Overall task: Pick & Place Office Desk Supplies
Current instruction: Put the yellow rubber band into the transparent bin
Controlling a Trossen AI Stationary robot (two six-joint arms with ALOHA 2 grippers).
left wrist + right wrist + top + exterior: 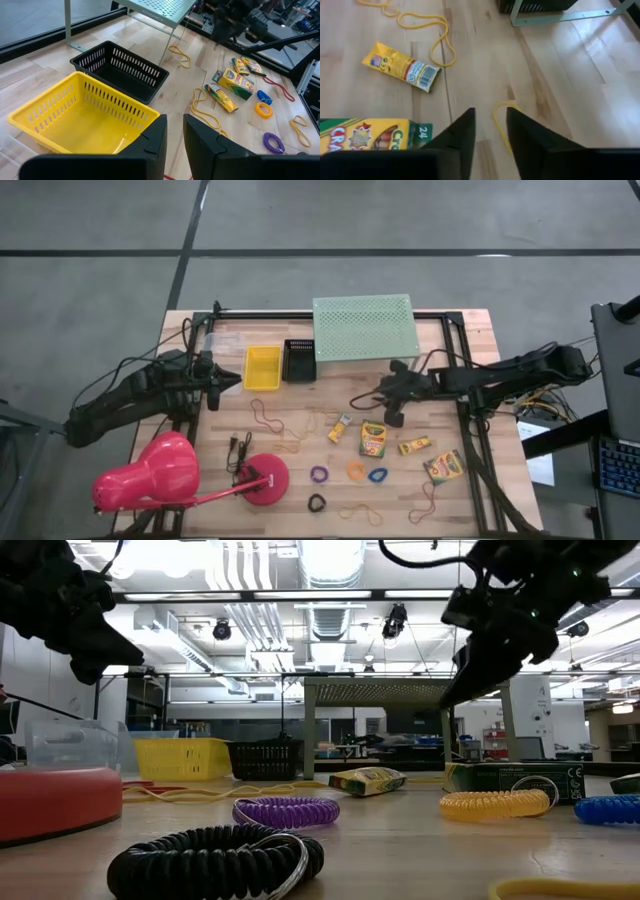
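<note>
**Right gripper hangs over a rubber band**

Right gripper (490,132), fingers slightly parted and empty, sits just above a tan rubber band (501,120) on the counter (560,90). Left gripper (171,135), narrowly open and empty, hovers by the yellow basket (75,112).

A pink desk lamp (160,475) lies at the near left of the wooden table (480,330), its round base (265,478) toward the middle. At the far edge stands a mint-green perforated shelf (362,326). Left of it sit a black basket (299,360) and a yellow basket (263,367), side by side.
</note>
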